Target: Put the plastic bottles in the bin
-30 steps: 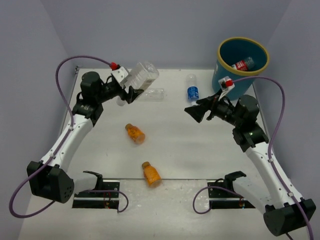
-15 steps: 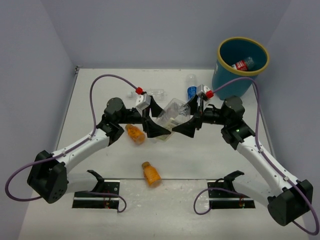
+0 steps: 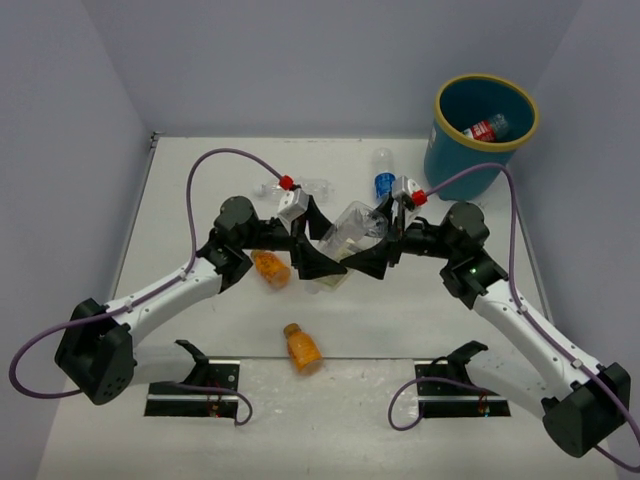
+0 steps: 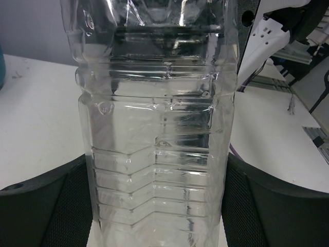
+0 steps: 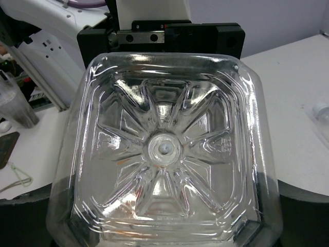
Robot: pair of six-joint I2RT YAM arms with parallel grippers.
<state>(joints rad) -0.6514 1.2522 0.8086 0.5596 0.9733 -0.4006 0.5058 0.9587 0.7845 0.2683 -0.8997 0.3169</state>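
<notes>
Left gripper (image 4: 159,206) clamps the clear ribbed bottle (image 3: 352,228), left of the bin (image 3: 447,165). Right gripper's (image 5: 164,221) jaws straddle its base; grip unclear.

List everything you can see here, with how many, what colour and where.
bin: one, teal with yellow rim, far right corner
red-labelled bottle: one, clear, inside the bin
held clear bottle: one, colourless, gripped mid-table
second clear bottle: one, colourless, far side, partly hidden
blue-labelled bottle: one, clear, far side near the bin
orange bottles: two, orange, left of centre and near front
table: one, white, underneath
left hand: one, black, shut on the held bottle
right hand: one, black, around that bottle's base
</notes>
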